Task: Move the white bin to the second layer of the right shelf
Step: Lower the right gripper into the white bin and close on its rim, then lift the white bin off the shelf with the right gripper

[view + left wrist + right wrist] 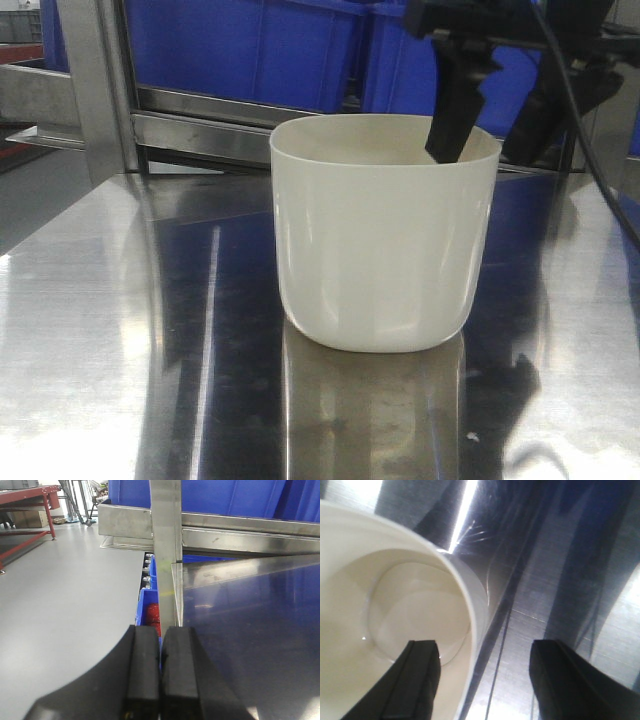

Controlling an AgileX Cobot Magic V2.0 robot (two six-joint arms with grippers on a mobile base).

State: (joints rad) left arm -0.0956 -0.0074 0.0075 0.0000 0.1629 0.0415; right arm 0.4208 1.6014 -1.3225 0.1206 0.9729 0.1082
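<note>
The white bin [380, 240] stands upright on the shiny steel tabletop [120, 330], and nothing shows inside it. My right gripper [484, 152] is open and straddles the bin's far right wall. One black finger [420, 680] hangs inside the white bin [385, 615] and the other finger [565, 680] is outside over the tabletop [520, 630]. Neither finger visibly touches the wall. My left gripper [160, 636] is shut on nothing, low at the table's left edge. The right shelf second layer is out of view.
Behind the table stands a steel rack [190, 120] with large blue crates [250, 45] on it. A rack upright [165, 545] rises at the table's corner [178, 567]. Blue crates with red contents [152, 615] sit below. Grey floor [65, 605] lies to the left.
</note>
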